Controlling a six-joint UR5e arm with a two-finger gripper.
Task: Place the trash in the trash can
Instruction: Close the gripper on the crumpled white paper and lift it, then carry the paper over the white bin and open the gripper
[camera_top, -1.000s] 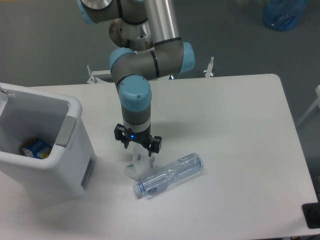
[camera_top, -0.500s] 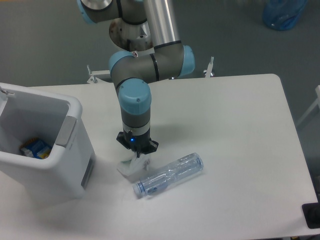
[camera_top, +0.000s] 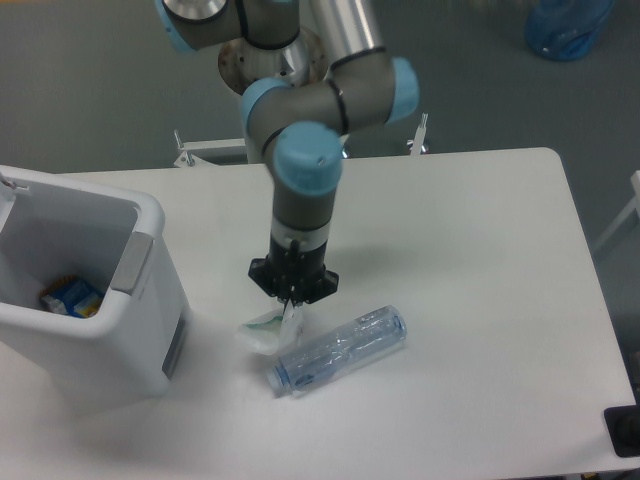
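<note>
Grey floor all around, with a white table (camera_top: 480, 260) carrying everything; the trash can (camera_top: 150, 262) sits at the left edge, and a small blue-and-yellow box (camera_top: 70, 297) is lying at the bottom of it; off in the top right corner of the room there's something blue (camera_top: 568, 25) on the floor, can't tell what.

The gripper (camera_top: 291, 308) is pointed down at a slight tilt near the front middle of the table, fingers drawn in tight and pinching the top of the crumpled paper wrapper (camera_top: 263, 331), which hangs off to the left just above or barely on the tabletop; can't say for sure it's fully clear. The crushed plastic bottle (camera_top: 338, 350) lies right beside it, its capped end toward the front edge, close to touching the wrapper.

What worries me: the hold looks like a thin pinch on one edge of the paper, so it could slip out on the way to the bin; the dangling part could also snag the bottle and drag or roll it; and if the carry is too low, the wrapper may clip the bin's rim and drop outside.
</note>
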